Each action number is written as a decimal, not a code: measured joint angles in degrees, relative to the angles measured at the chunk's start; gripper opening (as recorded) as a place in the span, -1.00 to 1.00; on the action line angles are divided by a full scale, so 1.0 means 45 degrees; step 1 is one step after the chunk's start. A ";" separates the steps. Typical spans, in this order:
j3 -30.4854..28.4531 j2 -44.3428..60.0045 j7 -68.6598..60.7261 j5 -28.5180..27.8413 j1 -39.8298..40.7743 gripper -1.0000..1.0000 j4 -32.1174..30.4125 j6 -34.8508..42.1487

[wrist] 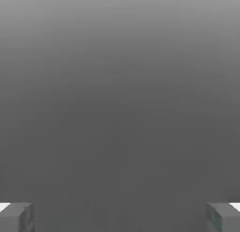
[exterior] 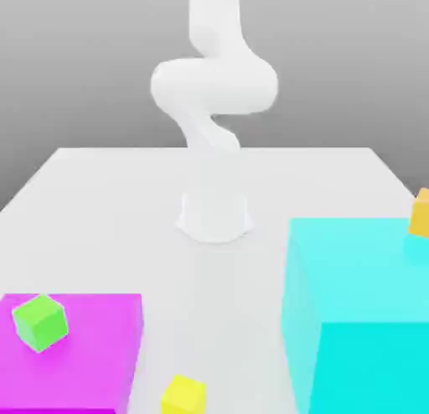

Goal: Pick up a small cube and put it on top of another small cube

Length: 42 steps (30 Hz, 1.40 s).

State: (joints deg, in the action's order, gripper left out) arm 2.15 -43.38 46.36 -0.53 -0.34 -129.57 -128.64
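A small green cube (exterior: 39, 322) rests on a low magenta block (exterior: 100, 337) at the exterior view's lower left. On the white table (exterior: 126, 203) near the front edge sits a small yellow cube (exterior: 183, 395). A small orange cube (exterior: 421, 212) lies on the far right side of a tall cyan block (exterior: 352, 295). The white arm (exterior: 214, 85) rises from its base (exterior: 214, 215) and leaves the frame at the top. In the hand view my gripper (wrist: 120, 217) is open, its two grey fingertips (wrist: 16, 217) far apart with nothing between them, facing plain grey background.
The magenta and cyan blocks stand on either side of the table's front, with a bare strip of table between them where the yellow cube lies. The arm's base stands at the table's middle.
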 joint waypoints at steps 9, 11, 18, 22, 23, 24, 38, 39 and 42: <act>0.2397 0.1902 0.1118 -0.1134 0.0218 0.00 0.1474 0.1836; 0.3242 0.2502 0.1764 -0.1431 0.0182 0.00 0.1373 0.1748; 0.6687 0.4757 0.4800 -0.3191 -0.0013 0.00 0.0780 0.1245; 0.8783 0.6268 0.7101 -0.4947 -0.0169 0.00 0.0485 0.1171; 0.9301 0.6710 0.7752 -0.5499 -0.0229 0.00 0.0427 0.1221; 0.9793 0.7188 0.8437 -0.6104 -0.0317 0.00 0.0377 0.1306; 1.0996 1.1156 1.2442 -0.6605 -0.0508 0.00 -0.3926 -0.2637; 1.1021 1.1002 1.2168 -0.6005 -0.0147 0.00 -0.4344 -0.3249; 1.0953 1.0506 1.1197 -0.4027 0.0841 0.00 -0.5602 -0.5048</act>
State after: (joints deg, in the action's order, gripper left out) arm 51.43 3.90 96.75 -18.65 3.44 -154.78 -151.36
